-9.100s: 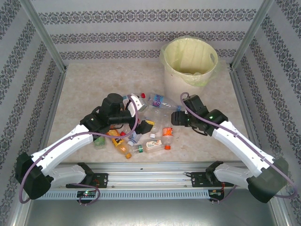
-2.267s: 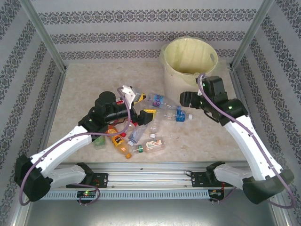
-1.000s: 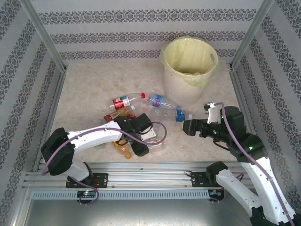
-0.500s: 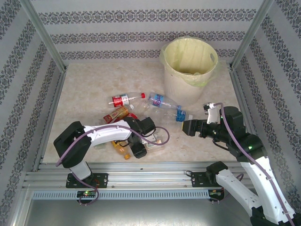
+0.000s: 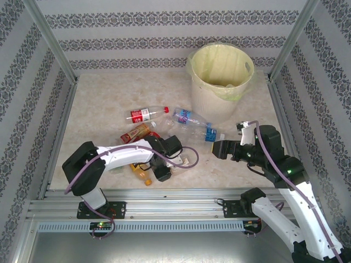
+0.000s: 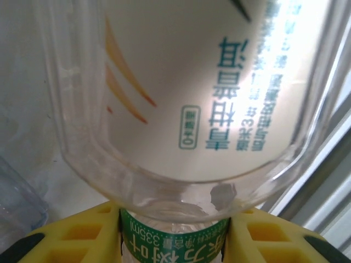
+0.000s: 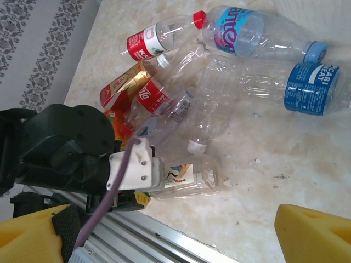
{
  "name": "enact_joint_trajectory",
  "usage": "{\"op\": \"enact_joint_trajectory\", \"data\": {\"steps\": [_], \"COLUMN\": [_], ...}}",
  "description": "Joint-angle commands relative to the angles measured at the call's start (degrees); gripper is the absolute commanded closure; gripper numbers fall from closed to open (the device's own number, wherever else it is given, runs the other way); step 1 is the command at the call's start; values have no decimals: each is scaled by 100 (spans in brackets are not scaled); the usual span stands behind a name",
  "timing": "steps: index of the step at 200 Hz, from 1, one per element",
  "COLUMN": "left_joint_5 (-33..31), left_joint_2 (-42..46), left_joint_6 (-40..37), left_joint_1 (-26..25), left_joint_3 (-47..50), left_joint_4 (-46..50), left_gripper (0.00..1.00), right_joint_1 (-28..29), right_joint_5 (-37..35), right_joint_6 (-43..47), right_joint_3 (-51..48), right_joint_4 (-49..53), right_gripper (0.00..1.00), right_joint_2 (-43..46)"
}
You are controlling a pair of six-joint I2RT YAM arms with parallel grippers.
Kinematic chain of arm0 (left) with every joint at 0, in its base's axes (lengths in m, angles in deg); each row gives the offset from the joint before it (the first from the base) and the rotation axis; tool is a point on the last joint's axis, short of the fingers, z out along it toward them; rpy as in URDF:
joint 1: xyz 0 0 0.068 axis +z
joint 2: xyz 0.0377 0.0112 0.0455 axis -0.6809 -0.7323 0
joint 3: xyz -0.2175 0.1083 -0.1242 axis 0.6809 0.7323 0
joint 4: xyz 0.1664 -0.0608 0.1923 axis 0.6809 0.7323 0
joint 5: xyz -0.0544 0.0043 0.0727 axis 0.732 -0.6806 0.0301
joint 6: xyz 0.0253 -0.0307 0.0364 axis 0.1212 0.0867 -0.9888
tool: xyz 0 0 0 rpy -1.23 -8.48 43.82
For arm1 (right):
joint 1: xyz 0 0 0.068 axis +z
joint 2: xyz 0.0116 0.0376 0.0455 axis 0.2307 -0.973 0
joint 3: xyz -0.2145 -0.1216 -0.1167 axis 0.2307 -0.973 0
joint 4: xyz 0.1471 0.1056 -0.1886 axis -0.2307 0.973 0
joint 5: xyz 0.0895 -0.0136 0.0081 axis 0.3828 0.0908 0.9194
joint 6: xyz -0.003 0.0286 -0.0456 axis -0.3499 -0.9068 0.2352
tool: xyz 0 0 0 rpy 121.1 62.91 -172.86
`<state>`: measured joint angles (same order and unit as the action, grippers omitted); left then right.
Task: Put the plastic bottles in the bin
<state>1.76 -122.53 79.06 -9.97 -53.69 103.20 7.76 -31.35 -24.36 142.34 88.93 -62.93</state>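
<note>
Two arms: left reaches low into the pile at the near edge, right hangs back on the right side of the surface.
Left fingers: the left gripper has its yellow fingers clamped on a green-labelled bottle, which judging by the close view sits between them so it can be lifted out.
Boxy bottle: the held bottle is itself clear and boxy with a white label, gripped at its green neck.
Right fingers: the right gripper stands wide apart and empty, aimed at the pile, likely about to grasp a bottle.
Bottles: the pile lies mid-surface, just in front of the bin; a red-labelled one and a blue-labelled one lie toward the far side.
Bin: the bin stands at the far right, mouth open and in reach of both arms.
</note>
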Motion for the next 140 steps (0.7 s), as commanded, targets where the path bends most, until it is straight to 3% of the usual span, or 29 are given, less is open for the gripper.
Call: {"op": "enact_joint_trajectory", "data": {"steps": [1,34,97,140], "left_joint_5": [368,900,1512,1571], "left_joint_2": [512,984,1397,1305], "left_joint_6": [242,770,2530,2860], "left_joint_1": [-55,-38,-37,-52], "left_joint_3": [-186,-205,201,181], "left_joint_4": [-3,-539,-3084,-3488], "left_gripper": [64,63,63,63], "right_joint_1": [-112,-220,-42,226], "right_joint_5": [-76,72,-169,-387], "right_joint_6": [-430,-1241,-2304,-2486], "right_joint_3": [-162,-530,-1066,-1196], "right_joint_4": [-322,-871,-1994,-2523], "right_gripper": [8,8,2,2], "right_joint_2": [161,247,150,-129]}}
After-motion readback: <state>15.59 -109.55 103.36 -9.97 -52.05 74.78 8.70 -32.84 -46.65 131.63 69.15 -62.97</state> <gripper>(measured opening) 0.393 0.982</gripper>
